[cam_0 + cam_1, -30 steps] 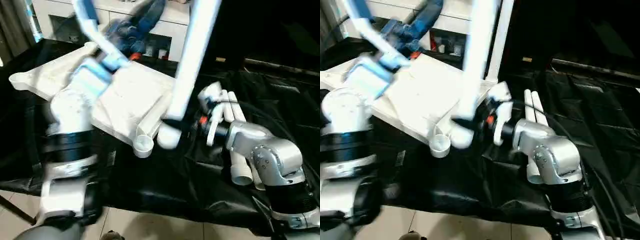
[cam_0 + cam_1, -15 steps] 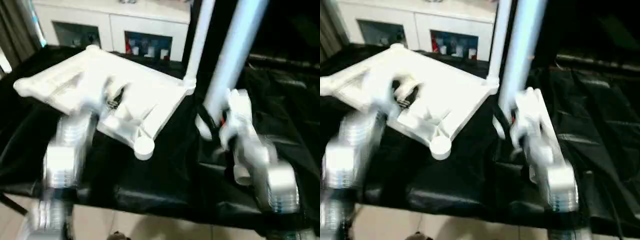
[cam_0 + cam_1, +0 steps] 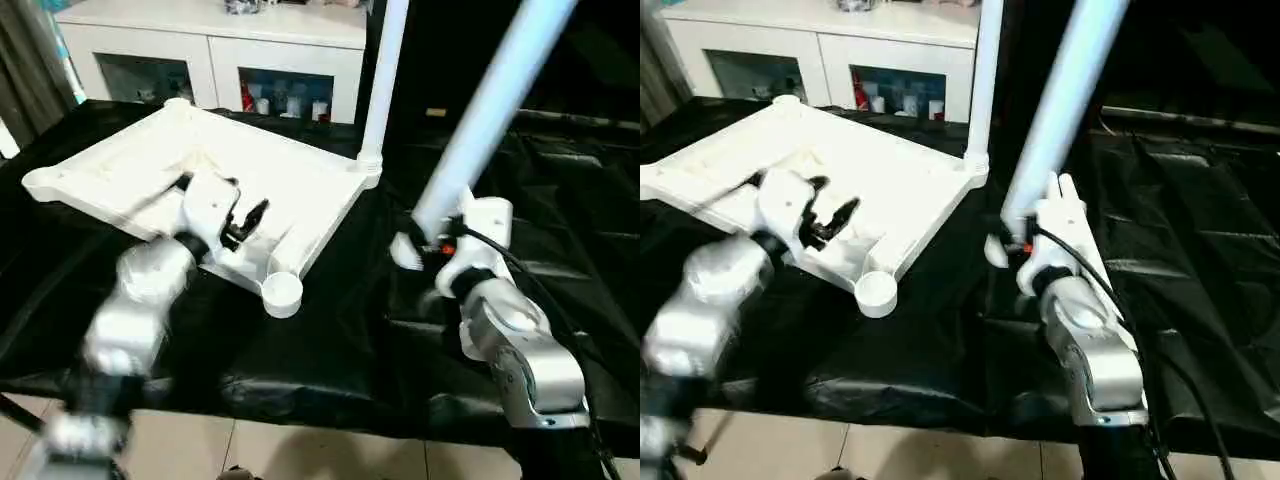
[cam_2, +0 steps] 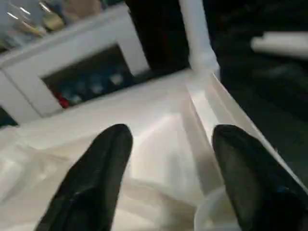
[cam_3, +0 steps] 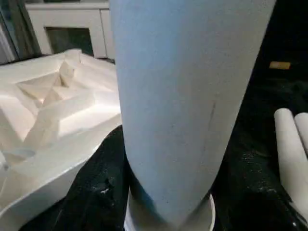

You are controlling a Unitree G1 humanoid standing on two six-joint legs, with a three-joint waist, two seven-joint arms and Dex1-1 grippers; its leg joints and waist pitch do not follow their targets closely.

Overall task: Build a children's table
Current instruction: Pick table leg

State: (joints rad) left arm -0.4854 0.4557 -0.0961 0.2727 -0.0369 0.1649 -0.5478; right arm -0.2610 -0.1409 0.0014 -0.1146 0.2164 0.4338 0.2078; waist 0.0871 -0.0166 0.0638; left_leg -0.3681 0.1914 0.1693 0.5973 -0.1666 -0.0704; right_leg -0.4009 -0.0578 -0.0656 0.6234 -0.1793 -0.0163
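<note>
On the black-draped counter point(image 3: 330, 370) the upturned tabletop point(image 3: 290, 185) lies under the released left end effector point(image 3: 235, 215), while the right end effector point(image 3: 425, 245) grasps a slanted leg point(image 3: 490, 110).

Both head views look forward and down from just above the black-draped bench point(image 3: 330, 390), sharing the upturned white plastic tabletop point(image 3: 290, 185). The left wrist view hovers close over that tabletop; the right wrist view presses against a white tapered tube leg point(image 5: 187, 106).
</note>
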